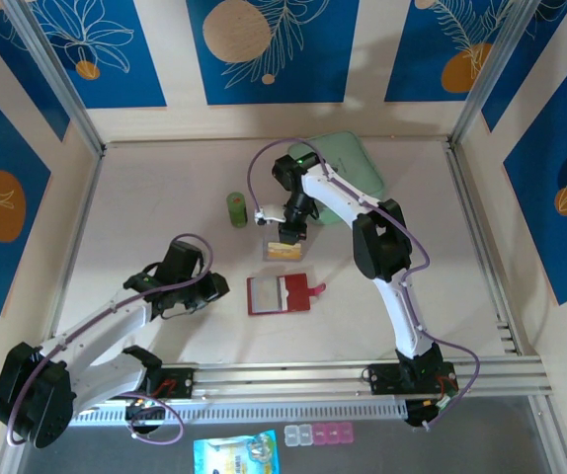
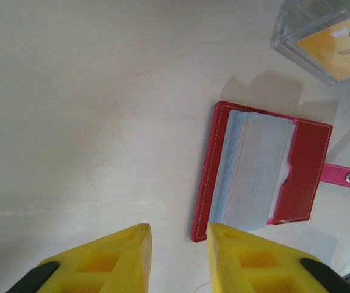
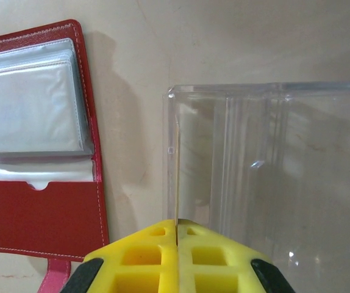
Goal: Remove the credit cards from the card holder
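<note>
Three cameras cover one tabletop.
The fixed camera looks down from above and behind the arm bases (image 1: 412, 373), taking in the whole table (image 1: 165, 197). Both wrist cameras point down at the surface from close range, from different sides; all three views share the red card holder (image 1: 279, 294) and the clear box (image 1: 285, 249) beside it.

The card holder (image 1: 281, 294) lies open in the middle of the counter (image 1: 165, 197). Just behind it stands a box (image 1: 283, 250) with the credit cards (image 2: 333, 43) in it. The right gripper (image 1: 291, 235) hangs over the box, and the left gripper (image 1: 219, 286) is left of the holder. A cylinder (image 1: 237, 209) stands behind and left of the box, a pouch (image 1: 348, 163) behind and right.
</note>
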`<act>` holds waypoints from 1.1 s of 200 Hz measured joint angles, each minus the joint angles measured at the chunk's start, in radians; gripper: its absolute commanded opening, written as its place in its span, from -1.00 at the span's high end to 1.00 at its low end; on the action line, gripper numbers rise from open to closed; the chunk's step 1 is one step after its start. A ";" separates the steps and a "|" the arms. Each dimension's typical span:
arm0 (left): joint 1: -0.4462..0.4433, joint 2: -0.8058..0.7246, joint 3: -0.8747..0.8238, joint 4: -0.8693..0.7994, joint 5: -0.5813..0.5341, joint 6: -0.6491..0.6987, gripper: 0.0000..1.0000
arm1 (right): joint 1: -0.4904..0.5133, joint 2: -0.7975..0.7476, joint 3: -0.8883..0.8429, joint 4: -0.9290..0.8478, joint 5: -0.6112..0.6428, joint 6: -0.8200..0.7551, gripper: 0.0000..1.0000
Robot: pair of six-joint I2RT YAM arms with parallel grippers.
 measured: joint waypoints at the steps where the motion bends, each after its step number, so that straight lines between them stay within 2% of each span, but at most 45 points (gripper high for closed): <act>1: 0.000 0.000 0.000 0.000 0.001 0.000 0.41 | 0.000 0.000 -0.001 0.000 -0.001 0.000 0.80; 47: 0.003 0.002 0.000 0.003 0.005 0.000 0.41 | -0.003 0.000 -0.011 0.010 -0.004 -0.003 0.56; 86: 0.003 0.011 0.000 0.002 0.005 0.011 0.39 | -0.013 -0.025 -0.026 0.039 -0.006 0.013 0.54; 122: 0.003 0.071 0.019 0.003 0.018 0.045 0.39 | -0.014 -0.161 -0.119 0.130 -0.008 0.088 0.56; 170: -0.003 0.180 0.040 0.072 0.076 0.053 0.43 | 0.003 -0.336 -0.314 0.302 -0.035 0.316 0.61; 220: -0.043 0.247 0.083 0.121 0.102 0.053 0.52 | 0.046 -0.488 -0.616 0.531 -0.064 0.696 0.62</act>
